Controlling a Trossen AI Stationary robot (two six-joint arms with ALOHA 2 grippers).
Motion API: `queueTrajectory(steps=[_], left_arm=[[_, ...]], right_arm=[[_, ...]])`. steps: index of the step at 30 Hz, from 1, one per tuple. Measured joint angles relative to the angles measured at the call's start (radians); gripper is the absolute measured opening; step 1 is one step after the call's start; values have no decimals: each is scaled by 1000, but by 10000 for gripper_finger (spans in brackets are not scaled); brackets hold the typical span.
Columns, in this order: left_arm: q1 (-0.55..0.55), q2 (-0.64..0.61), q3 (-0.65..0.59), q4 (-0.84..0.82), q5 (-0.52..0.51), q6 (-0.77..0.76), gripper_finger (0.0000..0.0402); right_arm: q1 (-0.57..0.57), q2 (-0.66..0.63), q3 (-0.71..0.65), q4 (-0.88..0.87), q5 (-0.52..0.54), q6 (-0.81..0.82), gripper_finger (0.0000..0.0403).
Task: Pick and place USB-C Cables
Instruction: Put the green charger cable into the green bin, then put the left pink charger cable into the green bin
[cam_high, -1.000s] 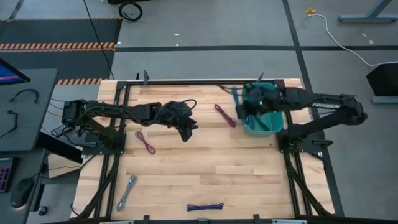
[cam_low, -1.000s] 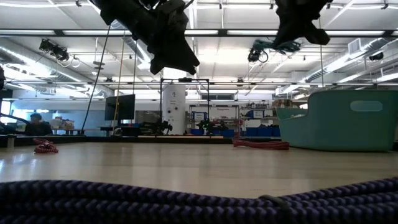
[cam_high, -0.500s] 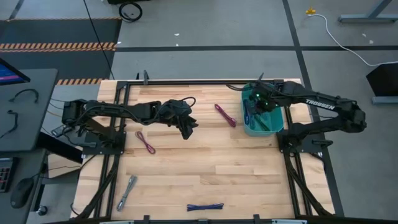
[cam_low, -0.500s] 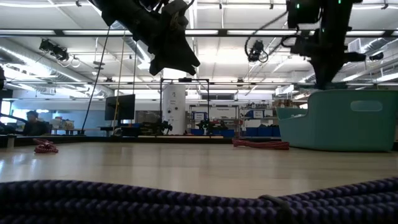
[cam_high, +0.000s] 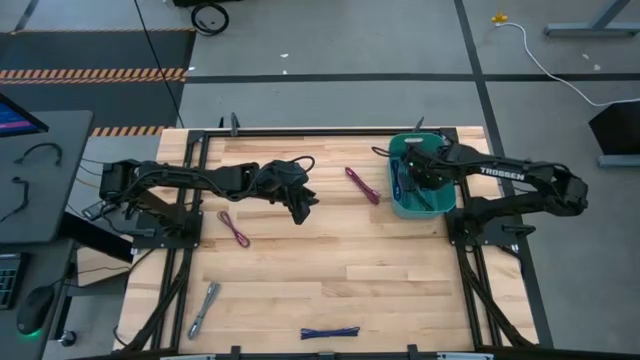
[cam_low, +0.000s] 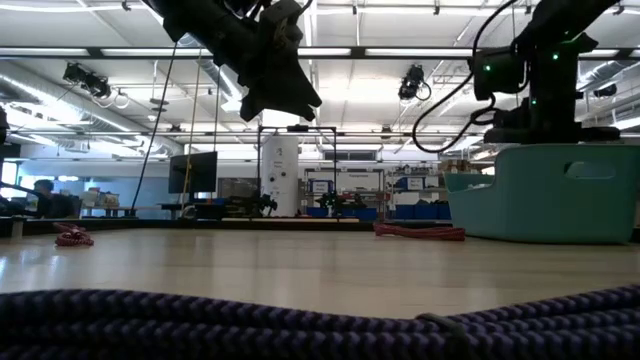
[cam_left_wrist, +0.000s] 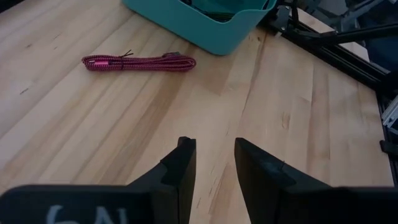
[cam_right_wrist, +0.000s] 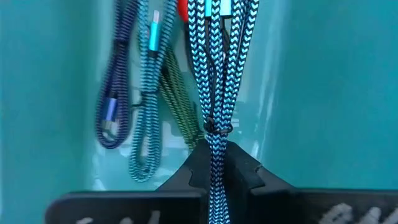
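From above, the wooden table (cam_high: 330, 270) carries a magenta cable (cam_high: 362, 185) beside the teal bin (cam_high: 440, 203). The left gripper (cam_left_wrist: 211, 165) hovers, fingers apart. The right gripper (cam_right_wrist: 216, 168) pinches a teal cable (cam_right_wrist: 217, 74) inside the bin.

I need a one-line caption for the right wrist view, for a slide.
Right gripper shut on a teal braided cable, holding it inside the teal bin above other cables.

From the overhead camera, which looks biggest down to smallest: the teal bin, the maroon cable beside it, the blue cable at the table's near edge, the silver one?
1. Teal bin, clearly largest.
2. Blue cable and silver-grey cable look about alike; I would not rank them.
3. Maroon cable, shortest of the three.
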Motion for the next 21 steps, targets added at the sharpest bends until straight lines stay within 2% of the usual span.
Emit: queueTrajectory(steps=[11, 21], left_arm=[[0, 0, 0, 0, 0, 0, 117], [0, 0, 0, -1, 0, -41, 117]], right_arm=[[0, 0, -57, 7, 5, 34, 61], [10, -5, -37, 2, 40, 6, 137]])
